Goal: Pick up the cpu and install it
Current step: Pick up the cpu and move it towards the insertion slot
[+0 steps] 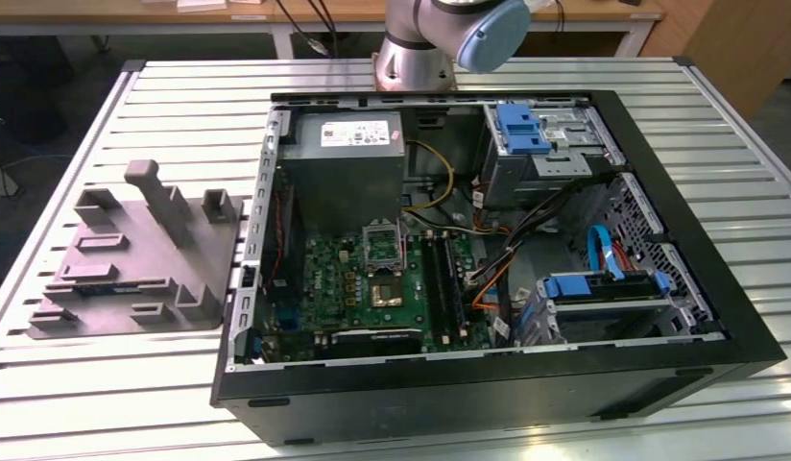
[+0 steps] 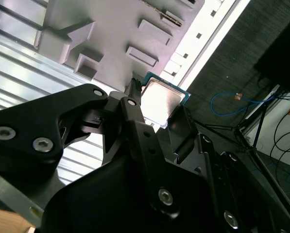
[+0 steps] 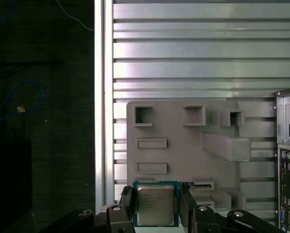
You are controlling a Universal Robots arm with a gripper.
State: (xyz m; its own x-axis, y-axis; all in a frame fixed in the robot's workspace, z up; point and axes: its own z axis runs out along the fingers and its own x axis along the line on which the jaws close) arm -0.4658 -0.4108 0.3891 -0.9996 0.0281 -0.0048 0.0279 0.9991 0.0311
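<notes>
cpu (image 3: 155, 205), flat square, silvery metal top, gripped by black tool (image 3: 156, 200)

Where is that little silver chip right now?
In the first wrist view, the cpu is clamped between the two fingers of the gripper. It is held over one edge of the grey tray, which lies on the slatted table.

No readable print, even on cpu (image 3: 155, 204).
</notes>
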